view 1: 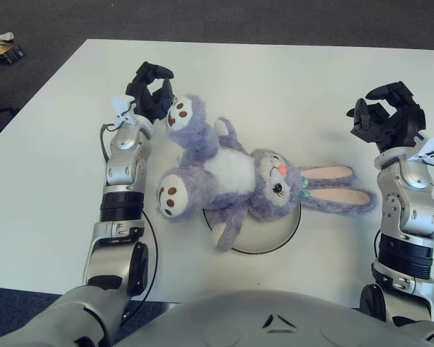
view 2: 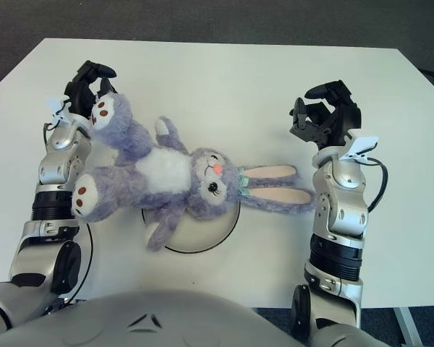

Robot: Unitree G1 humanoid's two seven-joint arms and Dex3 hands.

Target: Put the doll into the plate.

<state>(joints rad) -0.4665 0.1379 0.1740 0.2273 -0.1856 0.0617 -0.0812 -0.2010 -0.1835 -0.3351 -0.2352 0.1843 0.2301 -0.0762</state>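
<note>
A purple plush rabbit doll (view 1: 231, 177) with a white belly lies on its back across a white plate (view 1: 275, 238), its head and one arm over the plate, its feet to the left and its long ears (view 1: 340, 184) stretched right onto the table. My left hand (view 1: 150, 90) hovers just left of the upper foot (view 1: 182, 114), fingers curled, holding nothing. My right hand (view 1: 387, 119) hangs above the ear tips, fingers curled, holding nothing.
The white table (view 1: 289, 87) spreads around the doll, with dark carpet beyond its edges. A small brown object (view 1: 3, 50) lies on the floor at the far left. My torso fills the bottom of both views.
</note>
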